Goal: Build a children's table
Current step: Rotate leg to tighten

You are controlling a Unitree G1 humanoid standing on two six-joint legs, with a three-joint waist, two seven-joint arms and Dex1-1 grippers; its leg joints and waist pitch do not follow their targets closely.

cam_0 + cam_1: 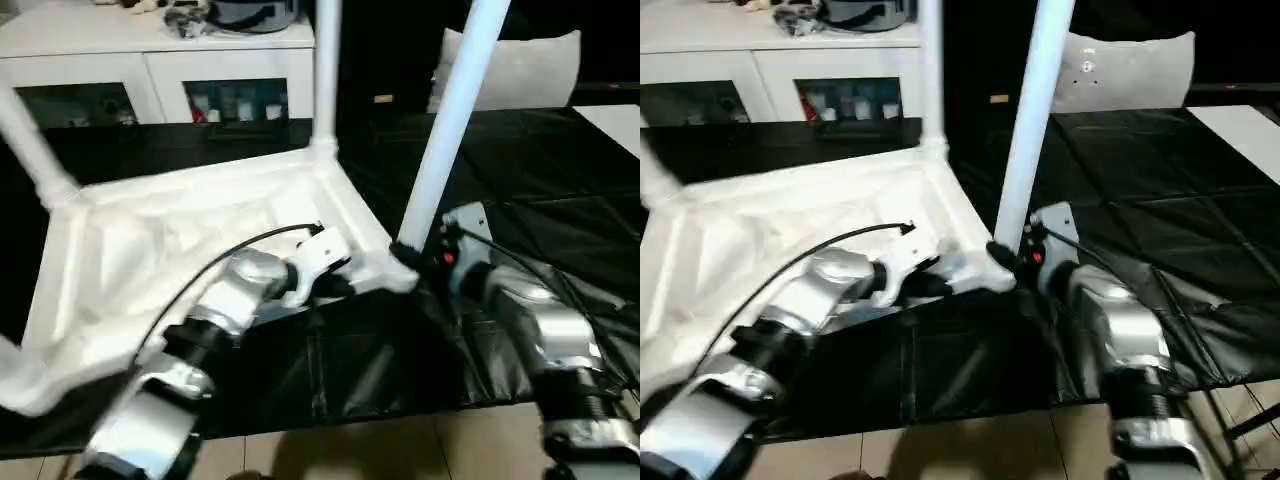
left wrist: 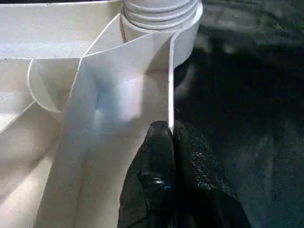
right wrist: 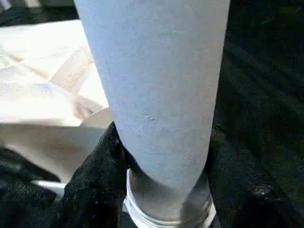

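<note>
The table top [image 1: 190, 250] lies upside down on the black mat [image 1: 560, 200], ribs up, with legs already standing in the far corners. I'm on the near right corner: the leg [image 1: 445, 130] leans in its socket [image 3: 166, 213], so I judge it only partly seated. My right gripper [image 3: 161, 156] wraps the leg's base, fingers either side. My left gripper [image 2: 172, 142] is pinched shut on the top's thin edge wall, steadying it. Next I need to straighten the leg and twist it home while the left holds firm.
</note>
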